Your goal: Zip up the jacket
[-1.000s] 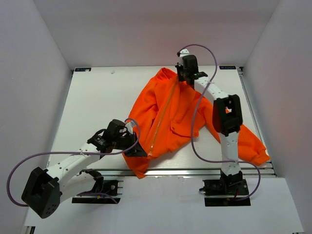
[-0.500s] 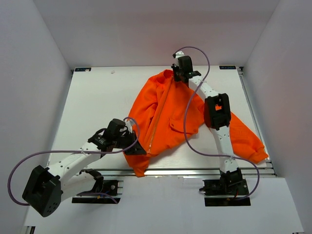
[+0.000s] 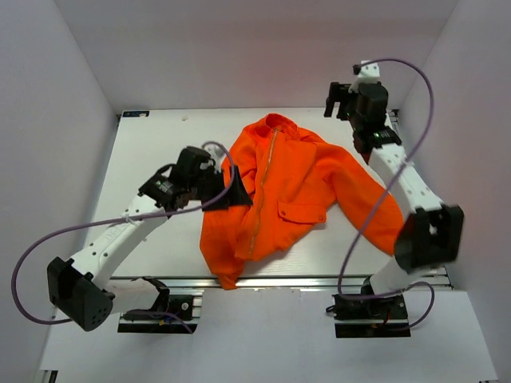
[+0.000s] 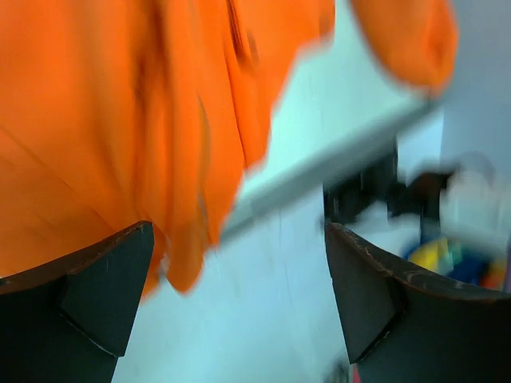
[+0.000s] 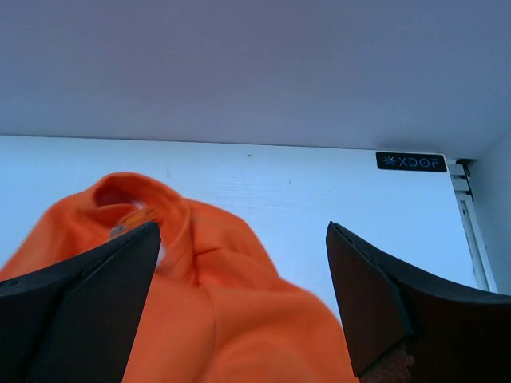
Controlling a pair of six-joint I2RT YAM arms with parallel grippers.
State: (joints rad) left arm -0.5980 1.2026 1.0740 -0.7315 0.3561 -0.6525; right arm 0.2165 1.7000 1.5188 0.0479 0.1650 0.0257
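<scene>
White worktop (image 3: 152, 152) is being enclosed by plain pale walls (image 3: 239, 56) along three edges; black label (image 5: 411, 161) being shown at far right corner.

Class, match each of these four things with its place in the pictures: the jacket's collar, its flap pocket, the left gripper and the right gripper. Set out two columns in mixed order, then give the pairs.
Things
1. collar
2. flap pocket
3. left gripper
4. right gripper

Places
A. apart from the jacket, by the far right corner of the table
B. at the jacket's far end
C. at the jacket's left edge in the top view
D. on the jacket's front, right of the zipper in the top view

Pairs: 1-B; 2-D; 3-C; 4-A
</scene>
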